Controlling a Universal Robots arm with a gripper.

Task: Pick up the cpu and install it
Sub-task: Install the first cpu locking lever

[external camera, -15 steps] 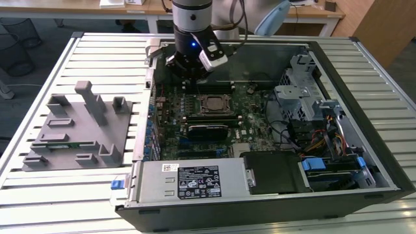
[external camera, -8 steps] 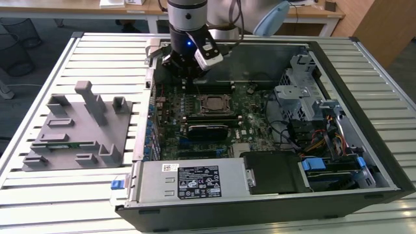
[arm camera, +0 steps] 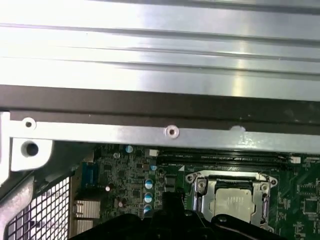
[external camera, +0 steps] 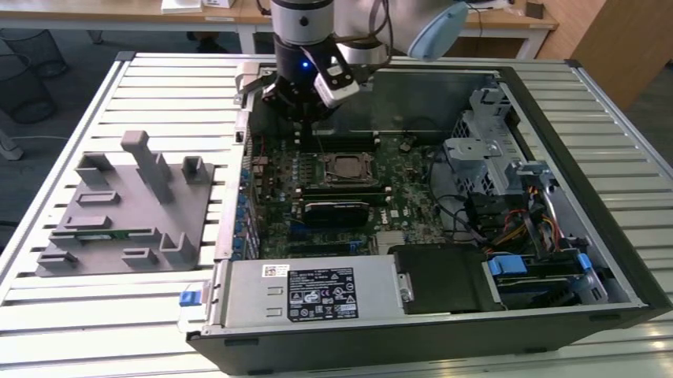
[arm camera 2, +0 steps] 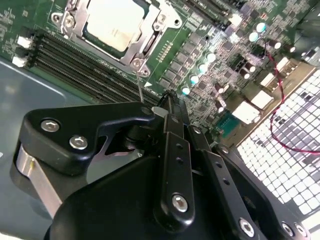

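While the arm hangs over the far part of the open case, the scene reads as follows.

Gripper: the black gripper (external camera: 304, 118) hovers above the motherboard, just beyond the processor socket, toward the exterior view's left of the case interior; in the second wrist view its black linkage and fingers (arm camera 2: 170, 150) appear drawn together with nothing seen between them.

Cpu: the small flat square chip with a silvery metal top (external camera: 345, 167) lies in the socket at the middle of the green motherboard (external camera: 405, 197), framed by a metal retention bracket; it shows in both wrist views (arm camera 2: 116, 22) (arm camera: 231, 204), apart from the gripper.

Case: the open black and grey metal computer tower (external camera: 620, 260) lies on its side on a pale slatted table (external camera: 158, 71).

Power supply: a grey metal box with a label (external camera: 305, 291) sits at the near side of the case.

Fixture: a grey moulded holder with upright posts (external camera: 116, 209) stands on the table at the exterior view's left, close beside the case, with a long narrow green memory stick (external camera: 105, 233) lying in it.
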